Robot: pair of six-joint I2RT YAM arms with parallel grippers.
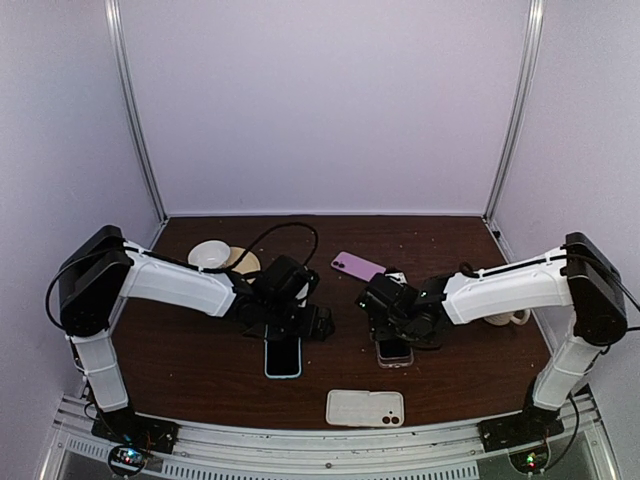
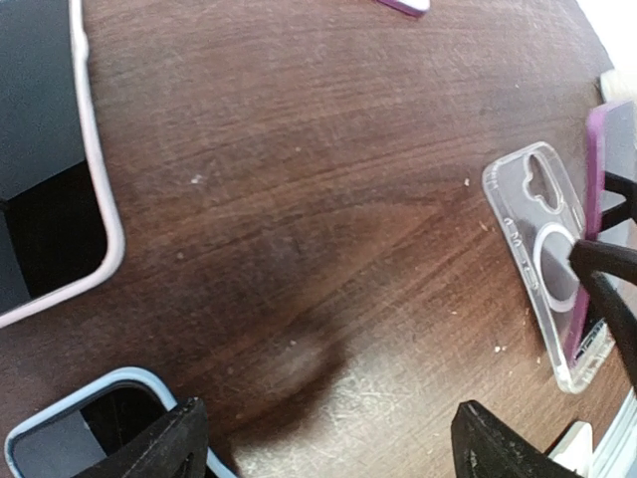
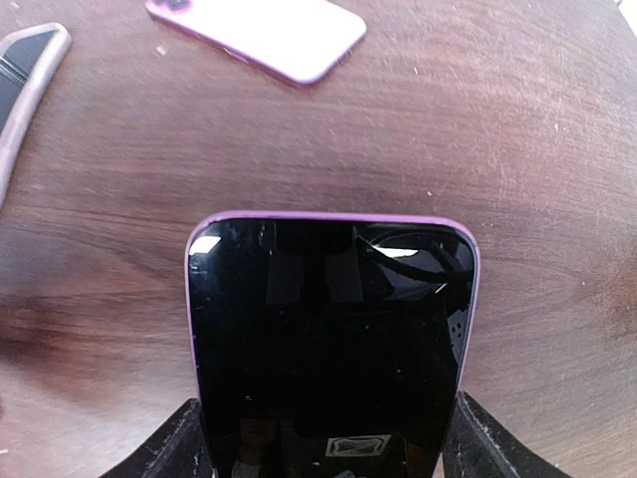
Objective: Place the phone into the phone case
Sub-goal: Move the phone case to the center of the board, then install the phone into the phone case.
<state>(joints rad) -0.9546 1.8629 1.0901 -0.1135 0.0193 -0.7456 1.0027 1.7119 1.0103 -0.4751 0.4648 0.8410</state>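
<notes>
My right gripper (image 3: 323,453) is shut on a black-screened phone with a purple rim (image 3: 328,339), one finger on each long side. In the left wrist view this phone (image 2: 597,189) stands tilted along the far edge of a clear phone case (image 2: 542,264) that lies flat on the brown table. In the top view the case (image 1: 394,353) lies just below my right gripper (image 1: 392,325). My left gripper (image 2: 328,453) is open and empty over bare table. It also shows in the top view (image 1: 300,325), to the left of the case.
A blue-rimmed phone (image 1: 283,357) lies under my left gripper. A purple phone (image 1: 357,266) lies face down at the back. A cream case (image 1: 365,407) lies near the front edge. A white bowl (image 1: 210,254) sits at the back left and a white object (image 1: 505,319) beside my right arm.
</notes>
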